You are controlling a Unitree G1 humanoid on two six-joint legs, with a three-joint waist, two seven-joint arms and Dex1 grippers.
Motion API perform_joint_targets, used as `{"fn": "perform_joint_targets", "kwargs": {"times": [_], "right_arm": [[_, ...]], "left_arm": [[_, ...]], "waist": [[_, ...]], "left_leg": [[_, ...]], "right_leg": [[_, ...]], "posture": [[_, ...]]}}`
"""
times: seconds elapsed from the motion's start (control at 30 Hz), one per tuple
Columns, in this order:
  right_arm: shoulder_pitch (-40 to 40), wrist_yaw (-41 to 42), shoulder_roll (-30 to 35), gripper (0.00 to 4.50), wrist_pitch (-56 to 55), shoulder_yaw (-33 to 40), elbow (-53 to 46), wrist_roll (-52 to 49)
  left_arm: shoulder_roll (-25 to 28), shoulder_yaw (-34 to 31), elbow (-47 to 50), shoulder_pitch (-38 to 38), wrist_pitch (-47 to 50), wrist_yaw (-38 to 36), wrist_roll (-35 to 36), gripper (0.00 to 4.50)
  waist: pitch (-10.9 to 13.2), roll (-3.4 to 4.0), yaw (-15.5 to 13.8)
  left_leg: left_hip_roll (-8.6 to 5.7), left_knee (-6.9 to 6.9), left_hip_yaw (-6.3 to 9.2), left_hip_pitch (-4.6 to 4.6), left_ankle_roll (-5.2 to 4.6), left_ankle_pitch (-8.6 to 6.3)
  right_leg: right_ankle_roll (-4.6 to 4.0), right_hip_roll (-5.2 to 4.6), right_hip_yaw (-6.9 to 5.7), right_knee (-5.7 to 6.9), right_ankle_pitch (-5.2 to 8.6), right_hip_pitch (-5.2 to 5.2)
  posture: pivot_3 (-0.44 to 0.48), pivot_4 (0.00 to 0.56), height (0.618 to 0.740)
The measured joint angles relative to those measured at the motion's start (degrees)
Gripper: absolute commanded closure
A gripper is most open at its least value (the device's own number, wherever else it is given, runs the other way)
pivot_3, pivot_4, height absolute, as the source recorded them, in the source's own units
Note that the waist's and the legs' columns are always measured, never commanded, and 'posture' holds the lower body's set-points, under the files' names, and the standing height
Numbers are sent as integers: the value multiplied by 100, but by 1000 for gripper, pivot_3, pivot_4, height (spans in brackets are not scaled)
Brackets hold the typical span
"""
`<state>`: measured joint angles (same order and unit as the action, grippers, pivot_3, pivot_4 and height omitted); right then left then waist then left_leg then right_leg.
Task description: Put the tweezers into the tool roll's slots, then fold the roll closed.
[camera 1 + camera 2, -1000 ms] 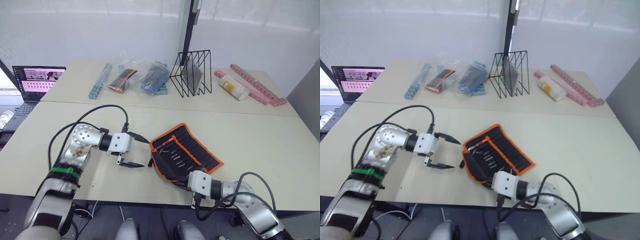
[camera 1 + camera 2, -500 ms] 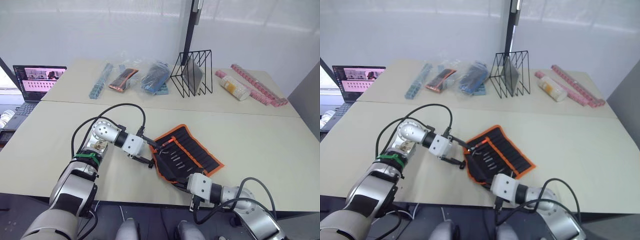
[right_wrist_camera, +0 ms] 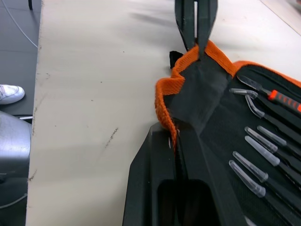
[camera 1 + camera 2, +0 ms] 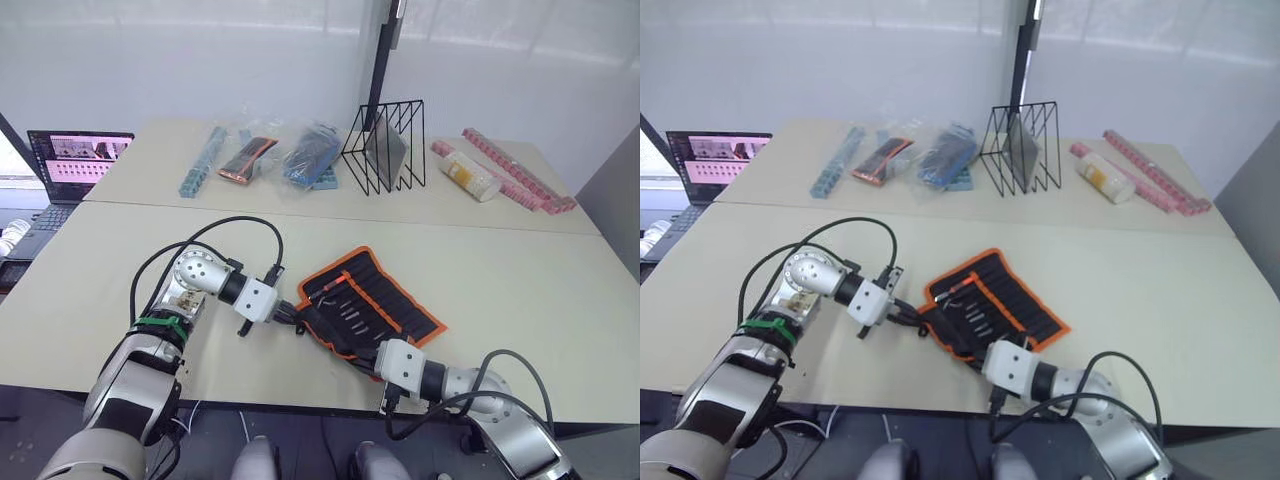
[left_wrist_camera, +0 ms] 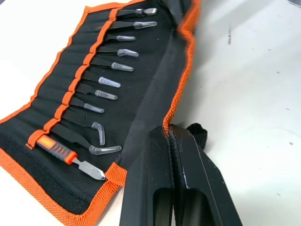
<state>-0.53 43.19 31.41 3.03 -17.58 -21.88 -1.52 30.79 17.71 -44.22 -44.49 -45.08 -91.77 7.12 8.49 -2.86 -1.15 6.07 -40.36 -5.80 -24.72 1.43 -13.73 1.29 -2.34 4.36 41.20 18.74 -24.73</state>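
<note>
Setting: two pale tables [image 4: 120, 250] pushed together before a white wall
Far left: laptop [image 4: 72, 170] with a lit screen at the table's edge
Back row: blue strip [image 4: 200, 160], black-orange packet [image 4: 246, 158] in clear plastic, blue bag [image 4: 308, 155], wire rack [image 4: 383, 145], white bottle [image 4: 470, 175], pink strips [image 4: 520, 172]
Left gripper [image 5: 169, 134]: fingers pressed together on the orange hem of the roll's near-left edge, low over the table
Roll [image 4: 385, 300]: lies open on the near table, between the two arms, inner face up; its near flap is lifted and folded partway over by the two pinches
Slots [image 5: 77, 84]: one row across the inner face, under an orange band
Tweezers [image 5: 106, 82]: slim black ones sit side by side in the slots, clear caps on their tips pointing toward the lifted flap; in the left wrist view the count runs past five
Other tool: orange-handled piece [image 5: 61, 151] in the end slot
Strap [image 5: 197, 132]: black end lies on the table just beside the left gripper's fingertips
Right gripper [image 3: 176, 136]: closed on the same orange hem, further along the near edge; the left gripper's tips [image 3: 197, 23] show just beyond it on that hem
</note>
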Motion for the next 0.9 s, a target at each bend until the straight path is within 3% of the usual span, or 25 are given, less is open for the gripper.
{"fn": "perform_joint_targets", "kwargs": {"times": [0.37,0.57,0.9], "right_arm": [[225,97,18,4500,-83,3,198,-44],[893,798,408,4500,-680,-151,735,-84],[2284,1562,415,4500,-1502,-255,2381,-89]], "left_arm": [[979,-262,2859,1843,1773,701,326,4465],[1455,-526,4760,3035,3374,1508,526,4465],[1367,-762,6411,3626,6235,3043,992,4465]], "waist": [[-2,25,84],[0,27,83],[3,31,31]], "left_leg": [[-18,-6,82,1,-17,-9],[-17,-6,82,4,-17,-9],[-19,-6,89,4,-17,-9]], "right_leg": [[3,17,-38,-8,2,52],[4,16,-39,-9,2,54],[3,17,-40,-9,2,58]], "posture": [[0,150,687],[0,150,687],[0,150,687]]}}
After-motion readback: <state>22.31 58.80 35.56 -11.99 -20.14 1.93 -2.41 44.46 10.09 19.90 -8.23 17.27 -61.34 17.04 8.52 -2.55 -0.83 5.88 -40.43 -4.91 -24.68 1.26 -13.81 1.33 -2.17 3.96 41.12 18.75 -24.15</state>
